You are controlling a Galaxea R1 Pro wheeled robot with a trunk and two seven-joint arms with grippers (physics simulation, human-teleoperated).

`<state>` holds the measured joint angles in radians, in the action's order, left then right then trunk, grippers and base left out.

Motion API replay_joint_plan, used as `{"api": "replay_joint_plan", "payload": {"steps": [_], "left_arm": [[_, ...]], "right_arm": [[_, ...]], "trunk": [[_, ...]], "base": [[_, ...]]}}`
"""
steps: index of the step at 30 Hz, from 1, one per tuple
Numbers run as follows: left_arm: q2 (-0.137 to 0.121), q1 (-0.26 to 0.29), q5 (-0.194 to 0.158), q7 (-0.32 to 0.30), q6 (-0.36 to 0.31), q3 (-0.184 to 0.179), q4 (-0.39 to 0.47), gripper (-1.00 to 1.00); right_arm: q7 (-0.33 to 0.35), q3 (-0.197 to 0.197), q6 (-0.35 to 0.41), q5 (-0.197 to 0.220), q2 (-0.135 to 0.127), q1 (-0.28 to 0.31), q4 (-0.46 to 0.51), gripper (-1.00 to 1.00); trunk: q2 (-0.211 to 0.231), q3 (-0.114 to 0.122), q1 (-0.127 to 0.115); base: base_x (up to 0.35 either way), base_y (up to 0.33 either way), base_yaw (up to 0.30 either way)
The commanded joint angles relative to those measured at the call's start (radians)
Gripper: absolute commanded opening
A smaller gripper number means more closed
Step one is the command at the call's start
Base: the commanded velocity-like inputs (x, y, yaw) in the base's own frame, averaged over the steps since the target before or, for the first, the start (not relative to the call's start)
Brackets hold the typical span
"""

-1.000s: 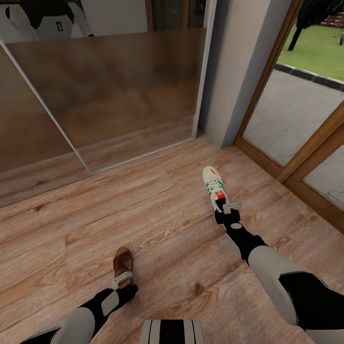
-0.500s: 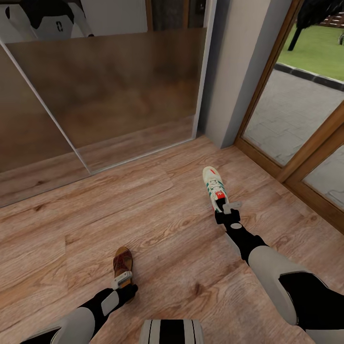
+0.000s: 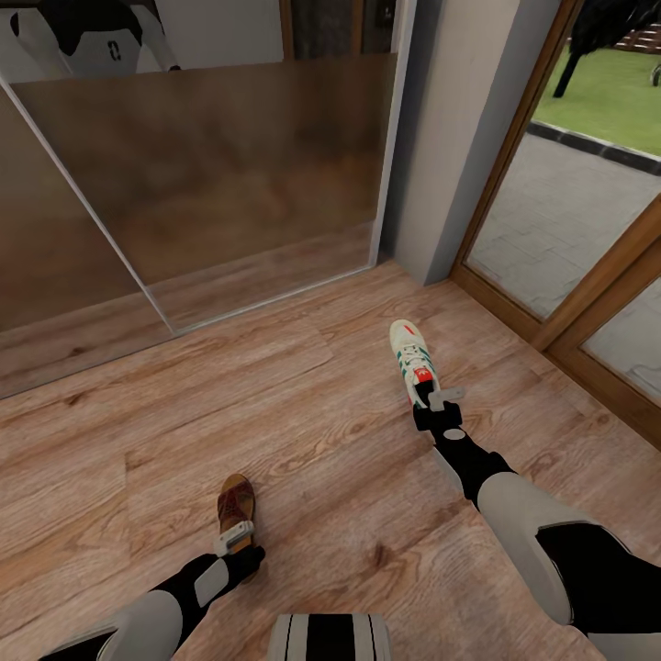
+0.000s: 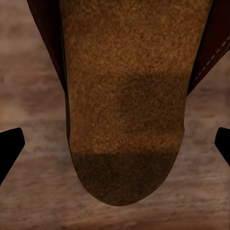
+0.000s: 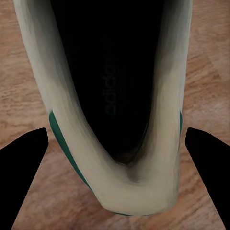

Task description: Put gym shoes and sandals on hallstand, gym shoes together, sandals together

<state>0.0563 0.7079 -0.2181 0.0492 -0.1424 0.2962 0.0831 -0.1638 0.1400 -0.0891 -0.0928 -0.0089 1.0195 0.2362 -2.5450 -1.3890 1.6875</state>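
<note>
Right now I have the left gripper (image 3: pixel 237 535) at the heel of a sandal (image 3: pixel 236 501) on the corridor floor (image 3: pixel 321 477) — fingers (image 4: pixel 10 146) spread, clear of it. Beyond the sandal, toward the glass door (image 3: pixel 560 229), the right gripper (image 3: pixel 441 399) straddles the gym shoe (image 3: pixel 412 358) heel, jaws apart — not touching.

You're looking straight down the left gripper (image 4: pixel 115 148) at a sandal (image 4: pixel 124 105): brown, grainy footbed, rounded end toward the camera, darker rim along both sides with pale stitching on one edge. Black fingertips (image 4: pixel 9 151) sit wide apart at either frame edge, flanking the sandal, not touching it. Blurry wood-grain corridor floor (image 4: pixel 28 67) lies underneath.
</note>
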Motion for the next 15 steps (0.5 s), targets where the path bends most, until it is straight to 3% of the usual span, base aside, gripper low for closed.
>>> {"api": "replay_joint_plan", "payload": {"steps": [1,7,8,15], "left_arm": [[0.000,0.000,-0.010,0.004,-0.006,0.000,0.003,1.00],[0.000,-0.001,-0.010,0.004,-0.006,0.000,0.003,1.00],[0.000,-0.001,-0.010,0.004,-0.006,0.000,0.003,-1.00],[0.000,0.000,-0.010,0.004,-0.006,0.000,0.003,-1.00]], "right_arm": [[-0.006,0.004,0.000,-0.010,0.000,0.001,-0.001,-1.00],[-0.006,0.004,0.000,-0.010,0.000,0.001,-0.001,-1.00],[-0.006,0.004,0.000,-0.010,0.000,0.001,-0.001,-1.00],[-0.006,0.005,-0.001,-0.010,0.000,0.001,-0.001,-1.00]], "trunk": [[0.000,-0.001,0.000],[0.000,-0.001,0.000],[0.000,-0.001,0.000],[0.000,-0.001,0.000]], "base": [[0.000,0.000,0.000],[0.000,0.000,0.000],[0.000,0.000,0.000],[0.000,0.000,0.000]]}}
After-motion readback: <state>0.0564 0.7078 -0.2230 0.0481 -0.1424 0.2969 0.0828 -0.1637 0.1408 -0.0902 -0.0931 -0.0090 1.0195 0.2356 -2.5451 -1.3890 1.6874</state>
